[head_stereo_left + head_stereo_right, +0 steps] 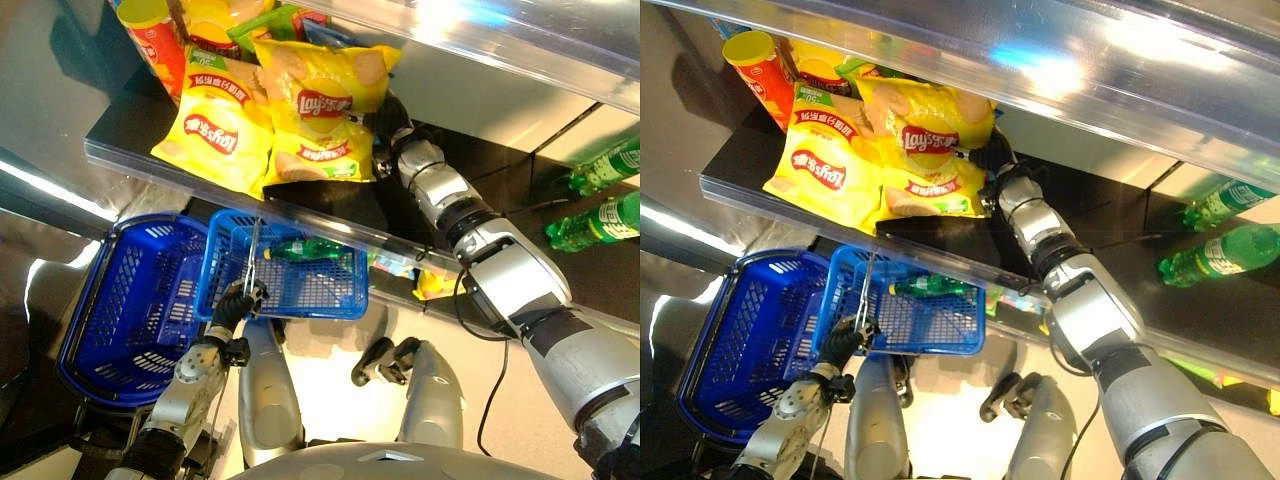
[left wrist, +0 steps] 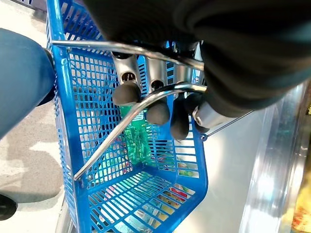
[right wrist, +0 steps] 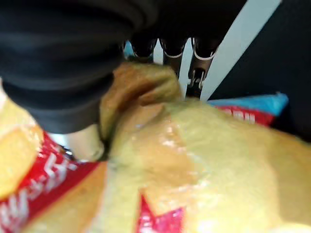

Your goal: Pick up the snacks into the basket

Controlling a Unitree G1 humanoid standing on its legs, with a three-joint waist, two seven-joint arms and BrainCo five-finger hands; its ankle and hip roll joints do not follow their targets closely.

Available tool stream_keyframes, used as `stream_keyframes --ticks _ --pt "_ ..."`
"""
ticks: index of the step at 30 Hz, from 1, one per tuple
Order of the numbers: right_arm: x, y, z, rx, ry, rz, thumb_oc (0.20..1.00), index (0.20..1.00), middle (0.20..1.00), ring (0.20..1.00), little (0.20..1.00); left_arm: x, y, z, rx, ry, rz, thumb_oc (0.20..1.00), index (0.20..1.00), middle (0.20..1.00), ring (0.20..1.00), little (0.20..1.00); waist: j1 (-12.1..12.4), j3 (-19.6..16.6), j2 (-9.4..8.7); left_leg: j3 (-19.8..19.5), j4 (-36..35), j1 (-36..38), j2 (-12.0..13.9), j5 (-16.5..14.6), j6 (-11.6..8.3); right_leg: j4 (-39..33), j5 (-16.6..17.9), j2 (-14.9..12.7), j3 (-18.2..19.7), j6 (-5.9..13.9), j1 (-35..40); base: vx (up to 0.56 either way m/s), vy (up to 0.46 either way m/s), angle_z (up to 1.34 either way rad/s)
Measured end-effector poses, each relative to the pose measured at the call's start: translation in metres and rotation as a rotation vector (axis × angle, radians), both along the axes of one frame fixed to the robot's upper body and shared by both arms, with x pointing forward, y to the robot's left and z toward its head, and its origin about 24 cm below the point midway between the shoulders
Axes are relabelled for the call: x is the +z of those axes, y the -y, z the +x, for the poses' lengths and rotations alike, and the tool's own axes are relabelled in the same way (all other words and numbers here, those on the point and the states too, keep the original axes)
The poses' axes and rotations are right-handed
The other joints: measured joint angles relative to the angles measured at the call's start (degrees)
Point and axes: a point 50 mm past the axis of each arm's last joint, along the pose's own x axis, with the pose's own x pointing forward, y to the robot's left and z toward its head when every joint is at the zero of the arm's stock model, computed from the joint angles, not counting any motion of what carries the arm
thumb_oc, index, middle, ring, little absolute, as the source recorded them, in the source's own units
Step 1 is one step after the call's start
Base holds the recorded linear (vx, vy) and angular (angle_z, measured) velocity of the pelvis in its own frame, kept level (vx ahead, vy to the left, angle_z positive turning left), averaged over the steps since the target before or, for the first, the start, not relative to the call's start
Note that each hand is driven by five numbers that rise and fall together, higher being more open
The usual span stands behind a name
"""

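I count three yellow chip bags on the dark shelf (image 1: 130, 120): the top chip bag (image 1: 320, 95) nearest my right robot hand, a second chip bag (image 1: 215, 130) to its left, and a third chip bag (image 1: 305, 165) behind the left one. A red chip can (image 1: 155, 40) stands at the back left of the shelf, with a green packet (image 1: 262, 25) behind the bags. Two green bottles (image 1: 610, 165) lie on the shelf well off to my right, and one more green bottle (image 1: 305, 248) lies inside the small blue basket (image 1: 300, 290).

There are two blue baskets: the small one, and a large blue basket (image 1: 120, 310) just beside it on my left. My left robot hand (image 2: 160, 104) is curled round the metal handle (image 2: 121, 131) of the small basket, holding it below the shelf's front edge.

My right robot hand (image 1: 385, 135) is at the right edge of the top chip bag, with its thumb and fingers closing on that yellow edge in the right wrist view. The bag lies on the shelf, above the small basket.
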Motion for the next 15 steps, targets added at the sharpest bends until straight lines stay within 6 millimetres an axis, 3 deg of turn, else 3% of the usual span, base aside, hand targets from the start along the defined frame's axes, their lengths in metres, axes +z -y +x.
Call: stream_keyframes --ticks 7,15 --pt "0.002 -0.003 -0.004 0.01 0.038 -0.046 0.2 0.2 0.2 0.2 0.2 0.0 0.001 0.001 0.01 -0.003 0.006 0.2 0.2 0.2 0.2 0.2 -0.52 -0.04 -0.19 0.12 0.1 0.37 -0.01 -0.02 0.02 0.05 0.01 -0.11 0.05 0.01 0.25 0.01 0.027 0.0" --pt "-0.012 0.002 -0.013 0.024 0.07 -0.09 0.2 0.2 0.2 0.2 0.2 -0.003 0.002 0.001 0.017 -0.027 0.002 0.2 0.2 0.2 0.2 0.2 -1.74 -0.04 -0.41 1.56 -0.34 2.31 0.18 -0.18 0.2 -0.42 0.32 0.01 1.06 0.21 0.78 0.02 0.026 -0.05"
